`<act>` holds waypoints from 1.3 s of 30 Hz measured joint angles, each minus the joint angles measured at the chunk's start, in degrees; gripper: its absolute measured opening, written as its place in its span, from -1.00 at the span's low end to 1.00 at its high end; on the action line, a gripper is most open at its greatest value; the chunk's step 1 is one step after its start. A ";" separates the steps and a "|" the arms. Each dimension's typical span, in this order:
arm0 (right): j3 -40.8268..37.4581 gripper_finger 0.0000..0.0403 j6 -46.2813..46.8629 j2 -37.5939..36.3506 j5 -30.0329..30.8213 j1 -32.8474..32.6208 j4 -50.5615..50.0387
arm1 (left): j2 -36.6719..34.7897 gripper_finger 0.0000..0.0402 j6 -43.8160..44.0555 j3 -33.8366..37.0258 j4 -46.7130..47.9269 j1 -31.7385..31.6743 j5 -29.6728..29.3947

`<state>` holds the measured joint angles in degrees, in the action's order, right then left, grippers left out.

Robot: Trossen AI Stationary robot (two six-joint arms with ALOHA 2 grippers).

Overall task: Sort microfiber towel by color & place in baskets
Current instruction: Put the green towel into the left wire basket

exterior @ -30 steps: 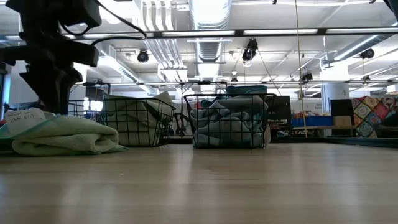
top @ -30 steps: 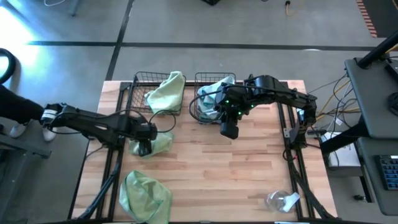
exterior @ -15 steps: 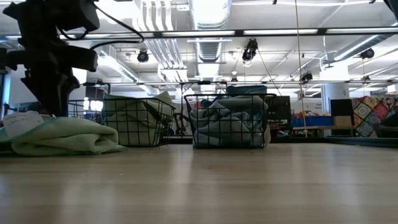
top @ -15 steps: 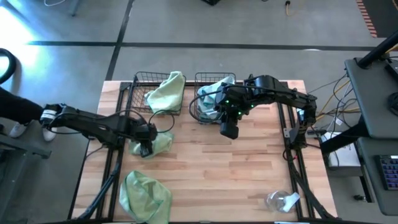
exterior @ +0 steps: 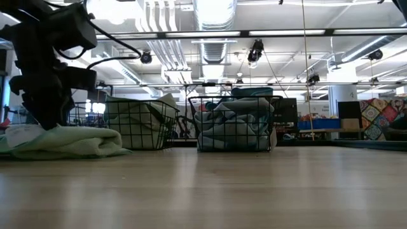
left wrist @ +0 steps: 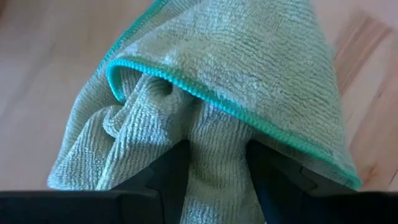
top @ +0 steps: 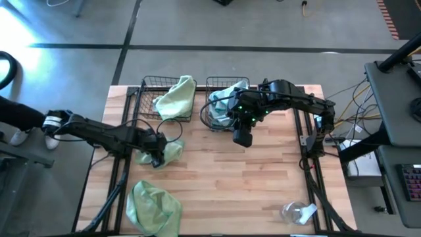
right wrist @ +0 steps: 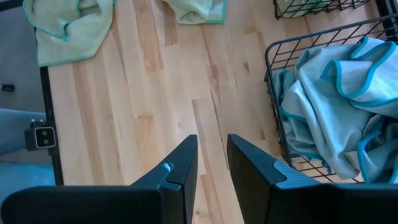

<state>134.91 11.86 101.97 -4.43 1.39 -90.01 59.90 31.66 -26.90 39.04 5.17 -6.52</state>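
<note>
— What lies on the wooden table (top: 263,178), biggest first?

— Two black wire baskets at the far edge: the left basket (top: 150,99) holds a light green towel (top: 175,99), the right basket (top: 220,99) pale blue-grey towels (top: 227,97). A second green towel (top: 152,209) lies at the near edge.

— And the arms?

— The left gripper (left wrist: 214,171) is down on a third green towel (top: 168,151) in front of the left basket, fingers still apart around a fold. The right gripper (top: 242,137) hovers just before the right basket, fingers slightly apart, holding nothing.
</note>
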 joint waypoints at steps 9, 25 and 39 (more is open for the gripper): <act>-0.04 -0.59 -0.13 0.00 0.00 0.00 0.00 | -0.07 -0.25 0.64 3.26 -4.53 -0.02 -0.06; -0.02 -0.59 -0.13 0.00 0.00 0.00 0.00 | 0.00 -0.53 0.77 4.42 -8.25 -0.02 -0.70; -0.04 -0.59 -0.55 0.00 0.01 0.00 0.00 | 0.08 -0.94 5.95 3.28 -8.13 -0.02 -0.21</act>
<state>134.87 11.31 101.97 -4.42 1.39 -90.01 59.98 37.61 -23.62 30.91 5.15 -6.73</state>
